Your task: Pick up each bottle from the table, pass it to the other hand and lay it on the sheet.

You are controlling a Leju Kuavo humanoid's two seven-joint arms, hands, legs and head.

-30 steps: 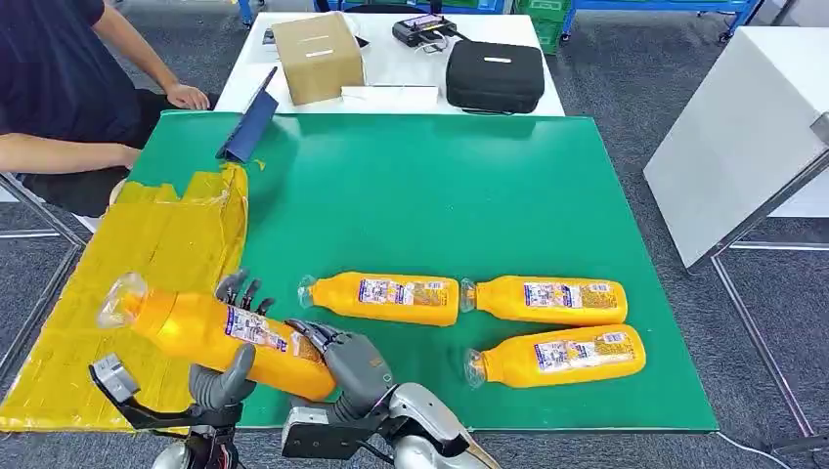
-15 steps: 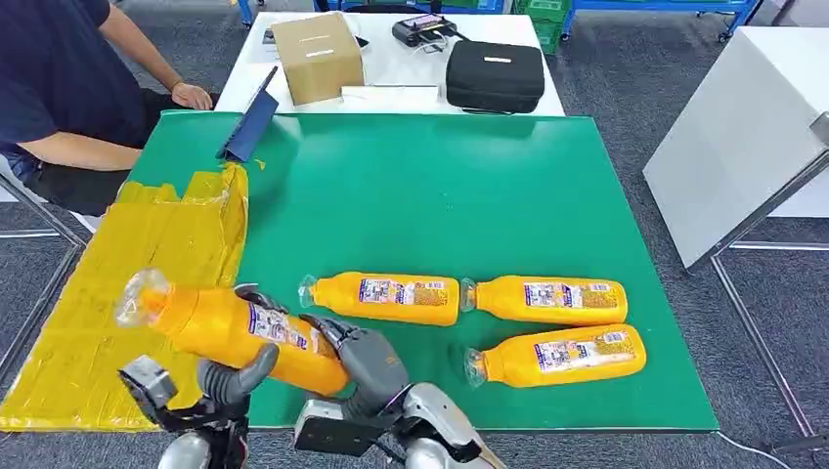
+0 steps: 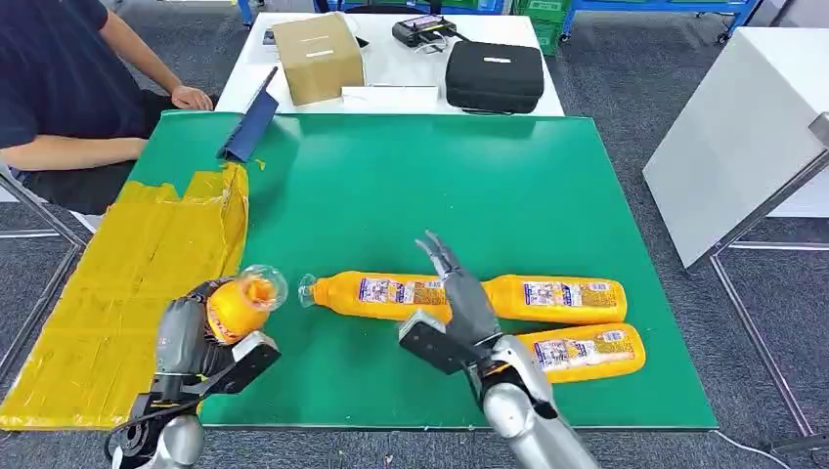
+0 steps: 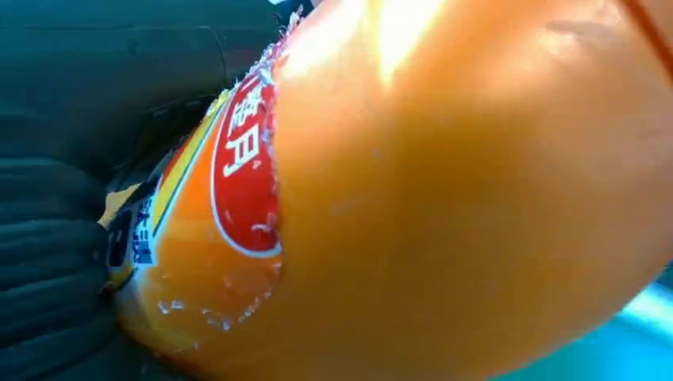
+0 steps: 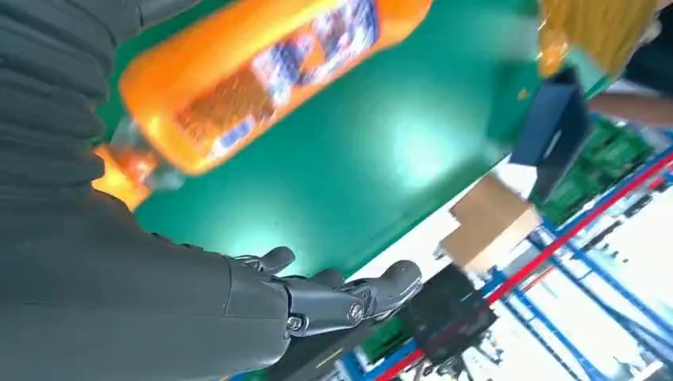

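Note:
My left hand [image 3: 184, 344] grips an orange bottle [image 3: 238, 305] above the near left of the green mat [image 3: 411, 195], its clear neck pointing up toward me; the same bottle [image 4: 444, 198] looms close in the left wrist view beside dark fingers [image 4: 48, 262]. My right hand [image 3: 461, 298] is open, its fingers spread above the bottles lying on the mat. Three orange bottles lie there: one in the middle [image 3: 386, 296], one to its right [image 3: 562, 298] and one nearer me [image 3: 587, 352]. In the right wrist view, straight fingers [image 5: 333, 298] hover over a lying bottle [image 5: 262, 79]. The yellow sheet [image 3: 127, 264] covers the mat's left edge.
A person sits at the far left, one hand [image 3: 191, 97] on the table. A blue folder [image 3: 249, 125] leans at the mat's far edge. A cardboard box [image 3: 318, 57] and a black case [image 3: 495, 75] stand on the white table behind. Another white table [image 3: 743, 127] is at right.
My right hand has let go of the bottle and swung right, opening above the lying bottles. The left hand now holds the bottle alone and has turned it end-on.

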